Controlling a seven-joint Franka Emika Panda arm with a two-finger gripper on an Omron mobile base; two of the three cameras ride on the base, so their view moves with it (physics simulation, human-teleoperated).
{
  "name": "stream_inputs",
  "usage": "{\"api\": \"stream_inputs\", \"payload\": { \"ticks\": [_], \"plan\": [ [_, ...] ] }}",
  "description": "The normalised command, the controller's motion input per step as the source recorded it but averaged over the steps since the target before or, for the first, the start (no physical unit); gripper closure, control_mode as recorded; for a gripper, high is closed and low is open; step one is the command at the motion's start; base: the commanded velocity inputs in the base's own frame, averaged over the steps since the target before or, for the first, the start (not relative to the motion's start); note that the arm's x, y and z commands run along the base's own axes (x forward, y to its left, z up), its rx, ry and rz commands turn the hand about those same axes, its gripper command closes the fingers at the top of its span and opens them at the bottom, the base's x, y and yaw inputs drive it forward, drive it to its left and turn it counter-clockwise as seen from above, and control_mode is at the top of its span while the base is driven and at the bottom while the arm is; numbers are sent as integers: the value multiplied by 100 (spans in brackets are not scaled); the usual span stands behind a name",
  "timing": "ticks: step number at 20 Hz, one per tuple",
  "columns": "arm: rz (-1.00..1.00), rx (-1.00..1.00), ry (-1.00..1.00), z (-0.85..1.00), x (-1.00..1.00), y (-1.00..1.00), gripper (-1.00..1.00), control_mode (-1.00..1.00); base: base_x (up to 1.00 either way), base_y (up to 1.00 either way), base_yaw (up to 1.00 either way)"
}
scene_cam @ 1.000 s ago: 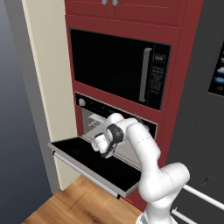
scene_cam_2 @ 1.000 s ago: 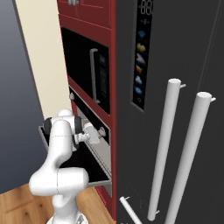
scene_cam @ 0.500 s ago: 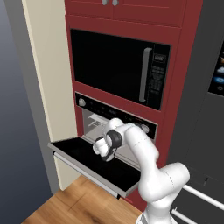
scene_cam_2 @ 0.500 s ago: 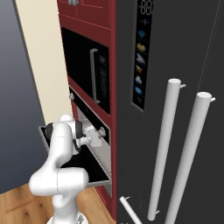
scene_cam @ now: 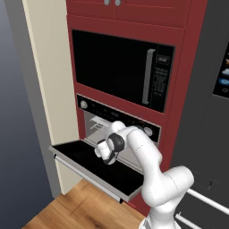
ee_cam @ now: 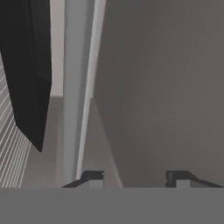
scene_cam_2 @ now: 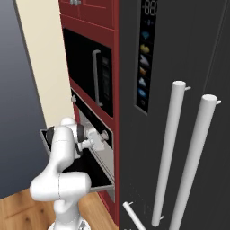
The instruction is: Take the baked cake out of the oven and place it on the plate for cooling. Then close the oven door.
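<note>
Oven door (scene_cam: 96, 167) lies flat open before you over wood floor (scene_cam: 85, 210); gripper (ee_cam: 135, 177) sits inside the grey oven (ee_cam: 162, 87), jaws parted, gripping nothing.

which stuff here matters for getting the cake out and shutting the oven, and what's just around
Job:
oven
oven door, folded down open
gripper, at the oven mouth

Just around:
microwave
fridge
cabinet doors above
wood floor

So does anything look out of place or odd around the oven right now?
Nothing stands out. The oven door hangs open and level, undamaged, with the gripper above it at the oven mouth. No spill shows on the door.
</note>
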Motion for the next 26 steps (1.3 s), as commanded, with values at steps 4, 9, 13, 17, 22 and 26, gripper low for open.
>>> {"api": "stream_inputs", "payload": {
  "ticks": [4, 9, 13, 17, 22, 26],
  "plan": [
    [-1, 4, 10, -17, -5, 0, -100, -100, 0, 0, 0],
    [-1, 6, 11, -15, -5, 0, -100, -100, 0, 0, 0],
    [-1, 7, 12, -14, -8, 0, -100, -100, 0, 0, 0],
    [0, 7, 13, -22, -24, 0, -100, -100, 0, 0, 0],
    [0, 5, 10, -21, -31, 3, -100, -100, 0, 0, 0],
    [0, 2, 2, -5, -1, 0, -100, -100, 0, 0, 0]
  ]
}}
